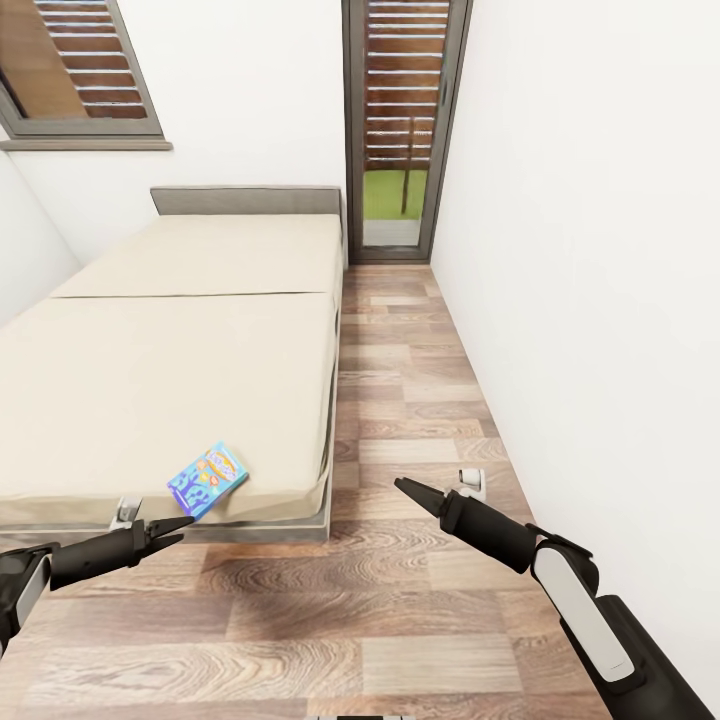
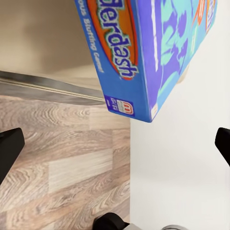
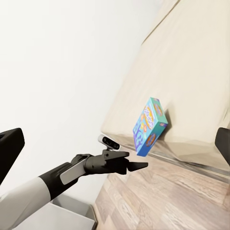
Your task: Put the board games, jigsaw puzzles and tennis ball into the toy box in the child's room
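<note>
A blue game point(image 1: 208, 479) lies at the bed's point(image 1: 170, 380) near edge; left gripper point(image 1: 172, 527) just near it, jaws seemingly spread; right gripper point(image 1: 408, 490) unclear.

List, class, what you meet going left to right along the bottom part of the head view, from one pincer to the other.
Left pincer → blue board game at the bed's near edge → bare wood floor → right pincer → white wall.
</note>
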Motion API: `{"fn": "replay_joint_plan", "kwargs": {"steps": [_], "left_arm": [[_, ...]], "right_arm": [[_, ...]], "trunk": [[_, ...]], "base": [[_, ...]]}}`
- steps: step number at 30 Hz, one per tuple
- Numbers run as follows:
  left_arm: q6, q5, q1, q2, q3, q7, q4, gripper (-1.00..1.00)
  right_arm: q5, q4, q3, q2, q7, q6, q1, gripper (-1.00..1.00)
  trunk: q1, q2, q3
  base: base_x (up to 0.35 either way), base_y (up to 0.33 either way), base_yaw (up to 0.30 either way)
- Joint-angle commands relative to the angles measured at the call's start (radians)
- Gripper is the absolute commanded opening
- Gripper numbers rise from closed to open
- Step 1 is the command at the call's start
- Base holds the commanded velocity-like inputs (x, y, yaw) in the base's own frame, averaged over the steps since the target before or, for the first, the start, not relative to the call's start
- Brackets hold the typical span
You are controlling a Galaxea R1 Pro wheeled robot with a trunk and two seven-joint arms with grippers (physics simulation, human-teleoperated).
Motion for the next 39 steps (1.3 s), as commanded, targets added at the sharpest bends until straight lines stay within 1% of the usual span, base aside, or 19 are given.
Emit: {"fn": "replay_joint_plan", "kwargs": {"steps": [1, 11, 17, 31, 39], "left_arm": [[0.010, -0.001, -0.001, 0.000, 0.002, -0.003, 0.000, 1.00], [0.010, 0.003, -0.001, 0.000, 0.003, -0.005, 0.000, 1.00], [0.011, 0.002, -0.001, 0.000, 0.003, -0.005, 0.000, 1.00], [0.011, -0.001, -0.001, -0.001, 0.003, -0.004, 0.000, 1.00], [0.010, 0.000, -0.001, -0.001, 0.003, -0.004, 0.000, 1.00]], "right_arm": [[-0.010, 0.000, 0.001, 0.000, -0.002, 0.008, -0.001, 1.00], [-0.010, 0.002, 0.001, 0.000, -0.003, 0.008, -0.001, 1.00], [-0.010, 0.002, 0.001, 0.000, -0.003, 0.008, -0.001, 1.00], [-0.010, 0.002, 0.001, -0.001, -0.003, 0.008, -0.001, 1.00], [-0.010, 0.002, 0.001, 0.000, -0.003, 0.008, -0.001, 1.00]], "trunk": [[0.000, 0.000, -0.001], [0.000, 0.000, -0.001], [-0.023, 0.042, 0.018], [-0.023, 0.042, 0.018], [-0.023, 0.042, 0.018]], "base": [[0.008, -0.003, 0.000], [0.002, -0.001, 0.000], [0.000, 0.000, 0.000], [0.003, 0.001, 0.000], [0.096, 0.060, 0.000]]}}
